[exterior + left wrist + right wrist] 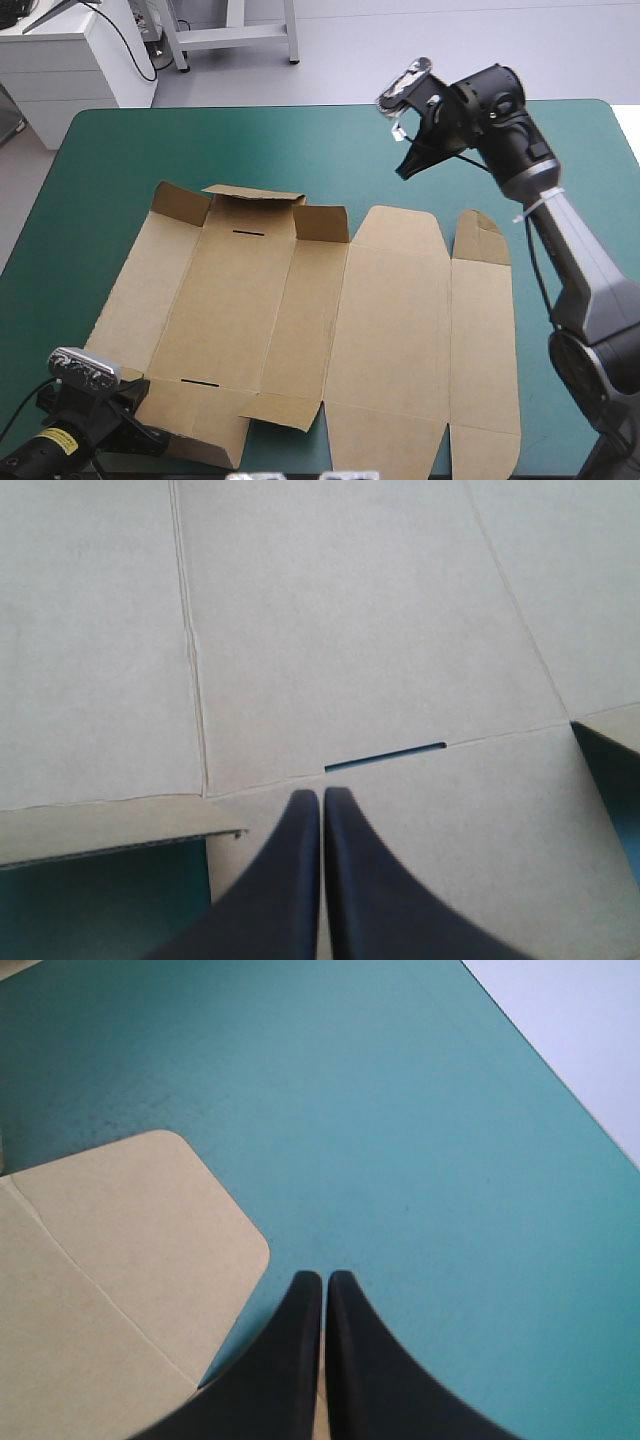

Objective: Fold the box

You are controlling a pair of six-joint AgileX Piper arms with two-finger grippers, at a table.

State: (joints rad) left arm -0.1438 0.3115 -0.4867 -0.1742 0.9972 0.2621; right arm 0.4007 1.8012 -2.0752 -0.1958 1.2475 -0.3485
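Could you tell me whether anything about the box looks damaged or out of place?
Nothing stands out. The box lies flat and whole on the table; only some flaps stand up, as folding would need.

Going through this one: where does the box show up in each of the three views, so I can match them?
High view: the box lies flat mid-table, its far-left flaps raised.
Left wrist view: the box fills nearly everything ahead of the left tool.
Right wrist view: only parts of its panels and end flaps show, beside the right tool.
Shared landmark: the teal-green cover; the slot also links high and left wrist views.
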